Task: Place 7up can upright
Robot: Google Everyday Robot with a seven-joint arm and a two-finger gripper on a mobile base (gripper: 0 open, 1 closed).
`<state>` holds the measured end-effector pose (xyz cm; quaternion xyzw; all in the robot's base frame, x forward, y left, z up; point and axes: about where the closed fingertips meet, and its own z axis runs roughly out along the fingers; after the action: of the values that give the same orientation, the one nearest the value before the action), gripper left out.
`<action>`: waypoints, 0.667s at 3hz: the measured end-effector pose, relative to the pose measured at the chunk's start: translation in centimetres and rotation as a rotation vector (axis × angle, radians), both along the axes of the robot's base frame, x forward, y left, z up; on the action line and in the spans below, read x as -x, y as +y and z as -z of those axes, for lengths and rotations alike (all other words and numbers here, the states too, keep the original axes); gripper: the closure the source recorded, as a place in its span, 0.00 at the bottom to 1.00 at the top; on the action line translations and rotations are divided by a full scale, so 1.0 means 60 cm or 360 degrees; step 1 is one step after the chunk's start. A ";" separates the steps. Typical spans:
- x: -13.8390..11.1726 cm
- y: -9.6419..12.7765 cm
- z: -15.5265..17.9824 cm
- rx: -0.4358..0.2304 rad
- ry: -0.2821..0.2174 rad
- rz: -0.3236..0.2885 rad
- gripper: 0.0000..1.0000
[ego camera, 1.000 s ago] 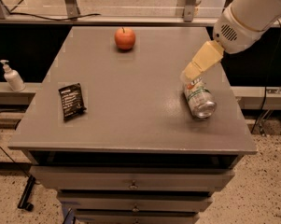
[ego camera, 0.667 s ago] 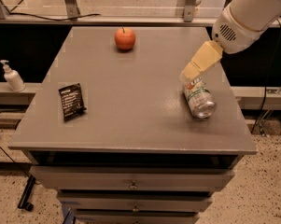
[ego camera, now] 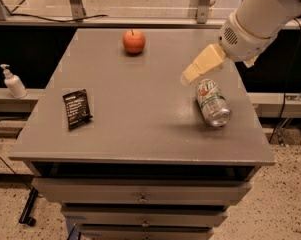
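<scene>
Camera view: the 7up can point(ego camera: 213, 103) lies on its side at the right part of the grey table point(ego camera: 140, 134), close to the right edge. It sits just below and to the right of the tip of the gripper point(ego camera: 190, 75). The can's far end is a little way below that tip, and they do not touch. The can is silver-white with green lettering and a red dot. Its shiny metal end faces the near right and its length runs away toward the far left.

The gripper is a cream wedge slanting down to the left above the tabletop. It is fully open. The white arm point(ego camera: 260, 19) enters from the upper right corner and angles down leftward. A red apple point(ego camera: 133, 41) sits far back on the table and a dark packet point(ego camera: 77, 108) lies at the left, both well apart from the can.
</scene>
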<state>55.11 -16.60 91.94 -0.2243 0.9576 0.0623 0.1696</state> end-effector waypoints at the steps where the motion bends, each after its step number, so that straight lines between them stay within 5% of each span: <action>1: -0.006 0.034 0.019 -0.0037 0.0030 0.0192 0.00; 2: -0.012 0.066 0.055 -0.0032 0.0043 0.0294 0.00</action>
<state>55.81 -12.63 88.63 -0.1325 0.9758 0.0590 0.1638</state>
